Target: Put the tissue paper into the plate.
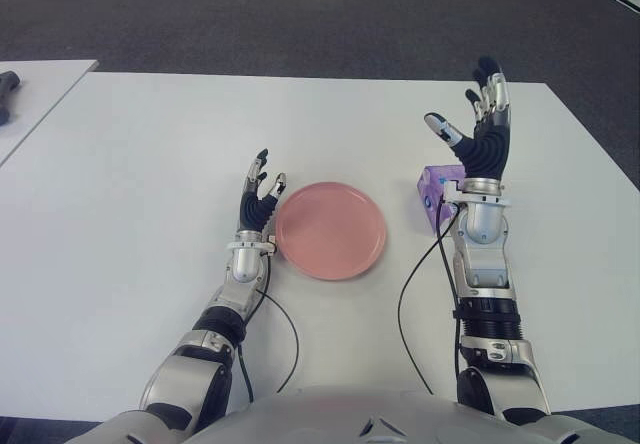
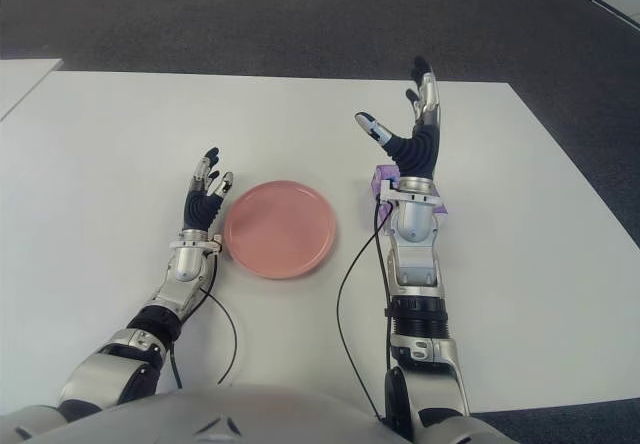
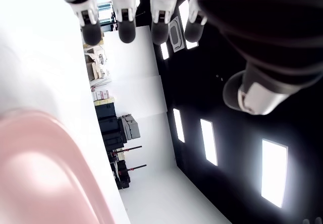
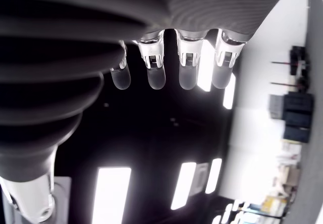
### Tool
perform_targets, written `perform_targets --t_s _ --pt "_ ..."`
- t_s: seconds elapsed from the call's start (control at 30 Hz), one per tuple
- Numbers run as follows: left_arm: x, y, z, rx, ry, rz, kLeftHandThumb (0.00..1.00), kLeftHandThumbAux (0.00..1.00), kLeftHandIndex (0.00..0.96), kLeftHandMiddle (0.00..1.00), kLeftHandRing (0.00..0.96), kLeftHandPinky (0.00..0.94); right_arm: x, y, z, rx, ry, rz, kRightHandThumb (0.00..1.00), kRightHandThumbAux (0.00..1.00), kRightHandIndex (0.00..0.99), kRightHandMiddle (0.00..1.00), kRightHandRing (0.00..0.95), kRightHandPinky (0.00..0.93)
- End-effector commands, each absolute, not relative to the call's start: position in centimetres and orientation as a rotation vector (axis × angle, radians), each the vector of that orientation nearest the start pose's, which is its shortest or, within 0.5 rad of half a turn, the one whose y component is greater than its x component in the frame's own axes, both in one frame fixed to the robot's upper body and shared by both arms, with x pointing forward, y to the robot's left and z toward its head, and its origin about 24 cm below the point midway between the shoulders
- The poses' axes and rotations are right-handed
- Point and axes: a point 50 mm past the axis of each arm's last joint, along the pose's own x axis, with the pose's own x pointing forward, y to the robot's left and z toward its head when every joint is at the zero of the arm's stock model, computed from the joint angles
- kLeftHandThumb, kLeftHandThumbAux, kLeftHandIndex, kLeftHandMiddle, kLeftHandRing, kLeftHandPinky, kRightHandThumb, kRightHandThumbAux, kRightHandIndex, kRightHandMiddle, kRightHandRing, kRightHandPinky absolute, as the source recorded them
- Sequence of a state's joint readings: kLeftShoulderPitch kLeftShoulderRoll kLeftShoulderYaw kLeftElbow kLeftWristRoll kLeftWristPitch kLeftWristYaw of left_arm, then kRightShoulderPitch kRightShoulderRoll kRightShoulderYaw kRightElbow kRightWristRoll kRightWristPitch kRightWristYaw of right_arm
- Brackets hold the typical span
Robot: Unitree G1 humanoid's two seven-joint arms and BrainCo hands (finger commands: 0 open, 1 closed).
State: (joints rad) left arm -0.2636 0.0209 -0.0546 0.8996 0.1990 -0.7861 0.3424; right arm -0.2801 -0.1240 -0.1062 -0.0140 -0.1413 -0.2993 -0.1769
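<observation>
The purple tissue pack (image 1: 437,192) sits on the white surface (image 1: 140,164) just right of the pink plate (image 1: 331,230), partly hidden behind the raised right hand (image 1: 478,129), fingers spread, empty; left hand (image 1: 259,196) w/ fingers open beside plate's left rim.

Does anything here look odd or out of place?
Nothing spilled or damaged. The pink plate sits empty, and the purple tissue pack lies beside it, partly hidden behind the raised, open right hand.

Head stereo downward; wrist cams close-up
</observation>
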Motion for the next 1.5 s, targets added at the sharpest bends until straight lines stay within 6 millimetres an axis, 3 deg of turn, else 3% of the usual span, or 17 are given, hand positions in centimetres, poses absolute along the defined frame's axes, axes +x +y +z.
perform_targets --t_s 0.03,0.13,0.2,0.27,0.33,0.63,0.93,1.47,1.5 --pt "24.2 13.0 -4.2 0.166 -0.061 0.093 0.004 0.487 0.000 0.000 0.000 0.000 28.8 -18.1 15.4 -0.189 -0.601 -0.208 0.302 0.670 0.044 0.063 0.048 0.040" --pt "24.2 13.0 -4.2 0.170 -0.058 0.096 0.002 0.484 0.000 0.000 0.000 0.000 29.0 -18.4 15.8 -0.196 -0.619 -0.236 0.329 0.673 0.053 0.067 0.051 0.039" --pt "24.2 12.9 -4.3 0.172 -0.056 0.097 0.001 0.482 0.000 0.000 0.000 0.000 29.1 -20.3 16.7 -0.222 -0.632 -0.279 0.349 0.675 0.058 0.070 0.053 0.044" --pt "24.2 12.9 -4.3 0.176 -0.052 0.099 0.000 0.477 0.000 0.000 0.000 0.000 29.4 -22.3 16.0 -0.262 -0.606 -0.338 0.384 0.672 0.058 0.070 0.055 0.064" --pt "24.2 12.9 -4.4 0.179 -0.049 0.100 0.000 0.475 0.000 0.000 0.000 0.000 29.4 -22.7 15.3 -0.285 -0.585 -0.364 0.405 0.666 0.056 0.069 0.057 0.076" --pt "24.1 12.8 -4.5 0.177 -0.033 0.099 0.001 0.469 0.000 0.000 0.000 0.000 28.7 -21.9 13.5 -0.334 -0.564 -0.364 0.398 0.630 0.049 0.055 0.052 0.068" --pt "24.1 12.9 -4.6 0.172 -0.027 0.102 0.000 0.476 0.000 0.000 0.000 0.000 27.4 -20.9 12.2 -0.535 -0.502 -0.368 0.279 0.551 0.014 0.015 0.009 0.012" --pt "24.1 12.8 -4.7 0.160 -0.019 0.093 0.000 0.485 0.000 0.000 0.000 0.000 27.3 -20.7 12.3 -0.548 -0.491 -0.373 0.248 0.530 0.007 0.004 0.000 0.000" --pt "24.1 12.8 -4.7 0.161 -0.020 0.090 0.000 0.485 0.000 0.000 0.000 0.000 26.7 -19.7 12.1 -0.684 -0.404 -0.260 0.248 0.530 0.007 0.004 0.000 0.000"
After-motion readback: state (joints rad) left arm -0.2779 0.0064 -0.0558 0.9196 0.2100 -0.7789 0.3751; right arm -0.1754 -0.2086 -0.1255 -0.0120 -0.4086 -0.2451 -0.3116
